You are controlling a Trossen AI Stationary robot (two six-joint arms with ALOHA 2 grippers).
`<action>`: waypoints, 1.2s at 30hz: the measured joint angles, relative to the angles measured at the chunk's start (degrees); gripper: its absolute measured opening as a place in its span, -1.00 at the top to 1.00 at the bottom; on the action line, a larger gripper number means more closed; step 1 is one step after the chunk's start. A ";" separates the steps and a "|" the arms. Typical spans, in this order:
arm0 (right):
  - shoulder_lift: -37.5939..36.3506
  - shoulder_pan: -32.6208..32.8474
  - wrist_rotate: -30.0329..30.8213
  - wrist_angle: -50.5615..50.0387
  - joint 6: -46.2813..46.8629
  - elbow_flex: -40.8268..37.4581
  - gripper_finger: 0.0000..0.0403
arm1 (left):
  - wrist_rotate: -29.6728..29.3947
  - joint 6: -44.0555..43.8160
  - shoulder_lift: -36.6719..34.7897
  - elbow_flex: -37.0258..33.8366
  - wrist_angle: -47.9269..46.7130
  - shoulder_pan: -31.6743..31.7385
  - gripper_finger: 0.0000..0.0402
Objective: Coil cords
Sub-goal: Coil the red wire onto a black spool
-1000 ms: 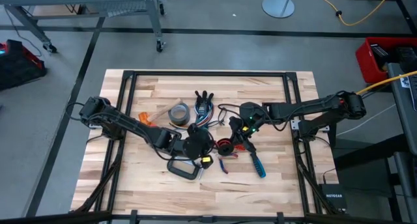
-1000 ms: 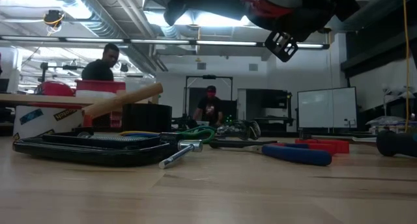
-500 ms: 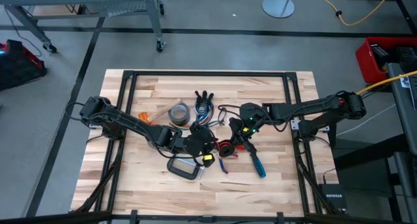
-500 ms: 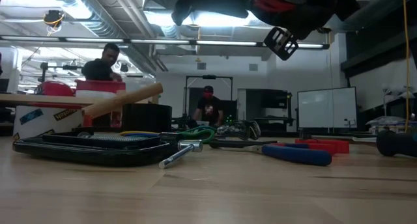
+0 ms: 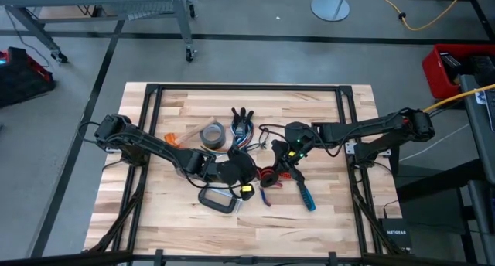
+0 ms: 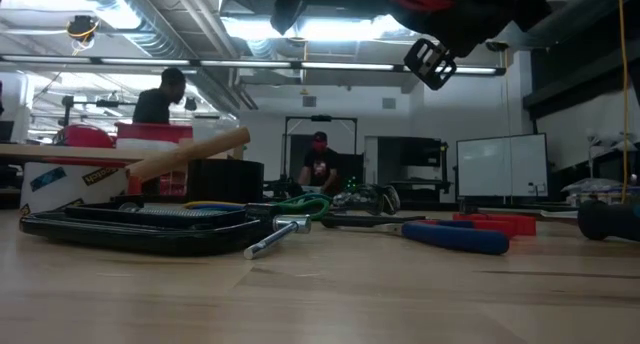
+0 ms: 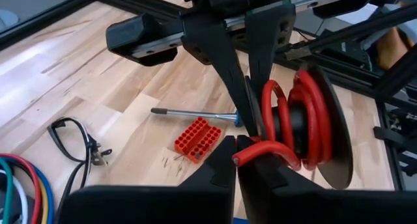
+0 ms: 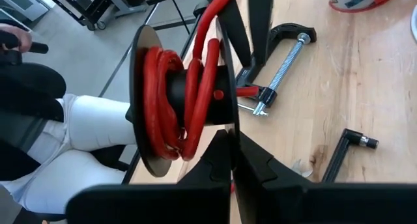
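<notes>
A black spool [image 5: 265,175] wound with red cord [image 7: 306,120] hangs above the table's middle, between my two grippers. My right gripper [image 8: 229,146] is shut on the spool and stands just to its right in the high view [image 5: 278,165]. My left gripper [image 7: 236,152] is shut, empty, against the red cord and stands just left of the spool [image 5: 246,172]. A bundle of red, green, blue and white cords [image 5: 241,136] and a thin black cord [image 7: 75,142] lie on the table, farther back. The red cord's cut end [image 7: 251,157] lies across my left gripper's closed fingers. From there the cord runs in a short curve onto the spool's core. The cord is clear of the table. My right gripper pinches the rim of one spool flange [image 8: 225,120] between its two fingers, which also show in the left wrist view [image 7: 228,61]. The spool is lifted clear of the table, with its axis about level.
On the table lie a grey tape roll [image 5: 211,134], a C-clamp [image 8: 280,61], a blue-handled screwdriver [image 5: 306,193], a red bit holder [image 7: 199,136] and an L-shaped key [image 8: 348,151]. People are in the room behind.
My left gripper has gone a little toward the table's right edge, closer to the spool, staying shut and empty. The spool and my right gripper have stayed nearly where they were.
</notes>
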 joint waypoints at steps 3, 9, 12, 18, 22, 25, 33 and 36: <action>0.00 0.00 0.02 -0.03 0.10 0.00 1.00 | 0.06 -0.09 0.00 0.00 0.00 -0.02 0.98; 0.00 -0.02 0.02 -0.08 0.20 0.00 1.00 | 0.10 -0.22 0.00 0.00 -0.09 -0.04 0.99; 0.00 -0.02 -0.41 -0.08 0.97 0.00 1.00 | 0.10 -0.28 0.00 0.00 -0.09 -0.02 0.97; 0.00 -0.07 -0.90 -0.27 3.11 0.00 1.00 | 0.26 -0.49 0.02 0.00 -0.22 0.29 0.98; 0.00 -1.04 -0.98 -0.87 3.83 0.02 1.00 | 0.16 -1.50 0.04 0.00 -0.56 0.87 0.99; 0.00 -3.12 -0.90 -2.12 4.64 0.04 1.00 | -0.06 -4.37 0.04 0.00 -2.49 2.04 0.99; 0.20 -10.32 -1.53 -5.25 2.89 0.04 1.00 | 0.88 -6.32 0.75 0.00 -3.66 6.16 1.00; 0.87 -12.65 -1.53 -7.52 1.61 0.04 1.00 | 4.16 -6.50 1.94 0.00 -3.36 8.46 1.00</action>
